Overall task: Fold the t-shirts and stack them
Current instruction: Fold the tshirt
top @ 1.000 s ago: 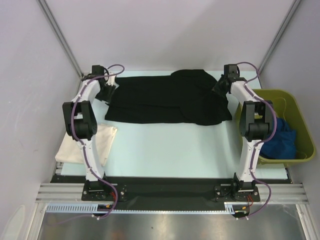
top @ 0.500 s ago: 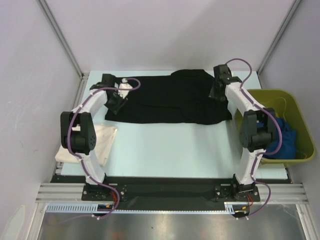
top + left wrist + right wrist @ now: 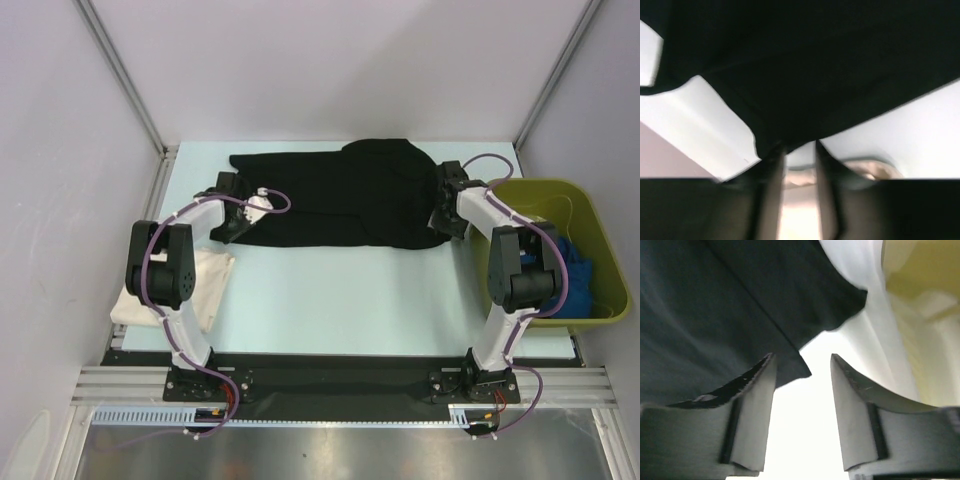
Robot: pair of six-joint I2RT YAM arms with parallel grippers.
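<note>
The black t-shirt lies spread across the far half of the table. My left gripper sits low at its left edge. In the left wrist view its jaws stand a little apart under the black hem, with table and the cream t-shirt in the gap. My right gripper is at the shirt's right edge, open, and a black corner lies just beside its left finger. The cream t-shirt lies folded at the near left. The blue t-shirt is bunched in the bin.
An olive-green bin stands off the table's right side, close to the right arm. The left arm's elbow hangs over the cream shirt. Bare pale table stretches between the black shirt and the arm bases. Walls close in behind and on both sides.
Both grippers have come off the shirt's far corners and moved nearer along its side edges. The right jaws have widened. The shirt's far left corner now lies flat on the table.
</note>
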